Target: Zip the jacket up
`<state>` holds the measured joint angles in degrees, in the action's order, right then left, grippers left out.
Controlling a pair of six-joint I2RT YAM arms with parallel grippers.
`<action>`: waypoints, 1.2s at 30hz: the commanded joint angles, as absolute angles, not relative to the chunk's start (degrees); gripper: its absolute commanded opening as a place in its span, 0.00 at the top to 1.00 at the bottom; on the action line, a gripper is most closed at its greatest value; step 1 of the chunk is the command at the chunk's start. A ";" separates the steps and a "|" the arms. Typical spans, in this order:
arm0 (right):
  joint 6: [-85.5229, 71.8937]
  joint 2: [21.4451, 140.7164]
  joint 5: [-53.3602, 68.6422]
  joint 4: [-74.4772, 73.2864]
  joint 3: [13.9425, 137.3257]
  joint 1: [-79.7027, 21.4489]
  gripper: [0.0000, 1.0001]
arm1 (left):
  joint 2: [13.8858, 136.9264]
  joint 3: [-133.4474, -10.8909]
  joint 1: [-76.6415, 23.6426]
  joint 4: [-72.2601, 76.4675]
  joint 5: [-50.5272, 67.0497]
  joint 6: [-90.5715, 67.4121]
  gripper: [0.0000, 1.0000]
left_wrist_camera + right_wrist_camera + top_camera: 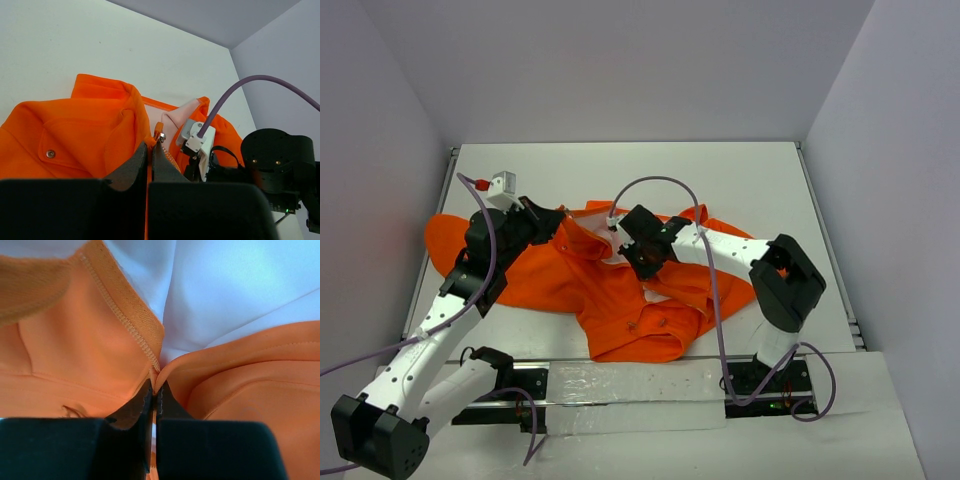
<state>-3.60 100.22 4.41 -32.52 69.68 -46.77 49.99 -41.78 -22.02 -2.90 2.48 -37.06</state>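
The orange jacket point(620, 300) lies on the counter point(720, 180). The left gripper point(150, 150) pinches it just below the zipper pull point(159, 131). The right gripper point(154, 390), close by, pinches the edge where the zipper teeth point(125, 322) end.

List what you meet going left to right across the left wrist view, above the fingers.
Snap → zipper pull → white block → black joint.

Bare table point(750, 175) behind jacket point(620, 300), passable up to back wall point(620, 70). Around collar point(582, 228), left gripper point(560, 224) and right gripper point(638, 262) crowd in; purple cable point(655, 179) loops overhead.
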 commanded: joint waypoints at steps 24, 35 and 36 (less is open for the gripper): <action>-12.49 73.93 20.72 -16.64 66.75 -37.79 1.00 | 53.33 -35.36 -21.71 22.87 31.09 -32.46 1.00; -9.65 74.44 24.99 -15.61 71.31 -37.79 1.00 | 54.57 -35.32 -21.71 25.56 39.70 -33.95 1.00; -9.19 74.44 25.28 -15.33 71.60 -37.79 1.00 | 54.97 -35.49 -21.71 25.73 40.67 -34.01 1.00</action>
<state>-11.02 75.13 21.99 -19.93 67.69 -37.98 54.22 -34.52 -21.96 20.76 35.28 -33.62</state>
